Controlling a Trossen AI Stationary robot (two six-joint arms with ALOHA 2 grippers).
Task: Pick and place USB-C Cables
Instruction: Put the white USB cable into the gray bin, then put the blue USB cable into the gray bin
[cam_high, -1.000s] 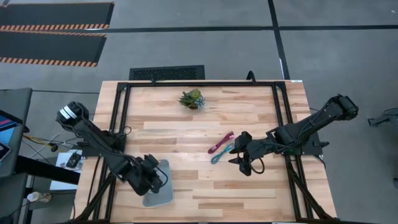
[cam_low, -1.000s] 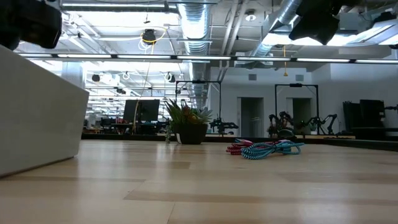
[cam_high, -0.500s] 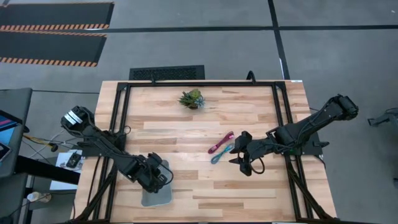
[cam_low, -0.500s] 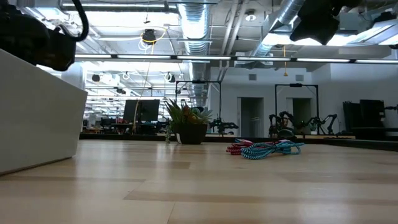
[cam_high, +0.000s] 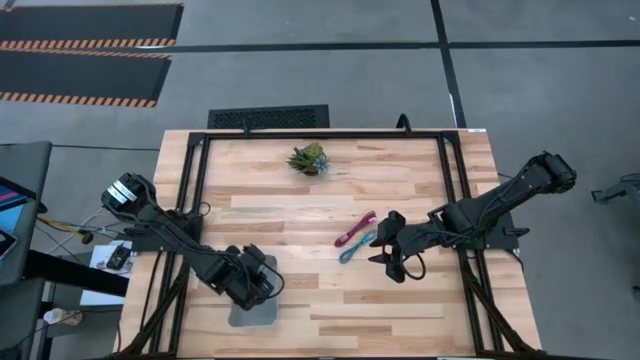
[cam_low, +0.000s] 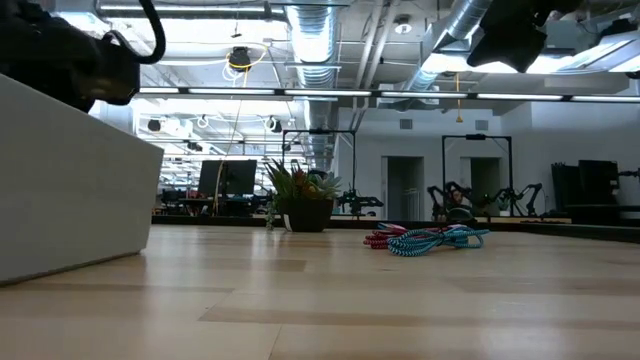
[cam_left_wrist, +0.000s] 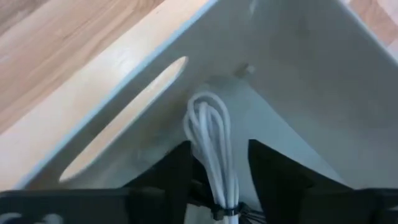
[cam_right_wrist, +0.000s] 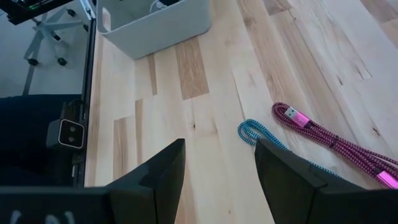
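Bare table (cam_high: 300, 300) lies open between the grey bin (cam_high: 252, 316) and the potted plant (cam_high: 308, 158).

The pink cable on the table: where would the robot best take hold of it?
Probably across its middle, from straight above. The pink cable lies flat as a long thin bundle, with the teal cable close beside it near one end. The open right gripper is nearest.

The worktop (cam_high: 330, 300) is pale planked wood with a smooth satin sheen. The pink cable (cam_right_wrist: 336, 144) looks braided cloth; the grey bin (cam_right_wrist: 155, 25) matt smooth plastic.
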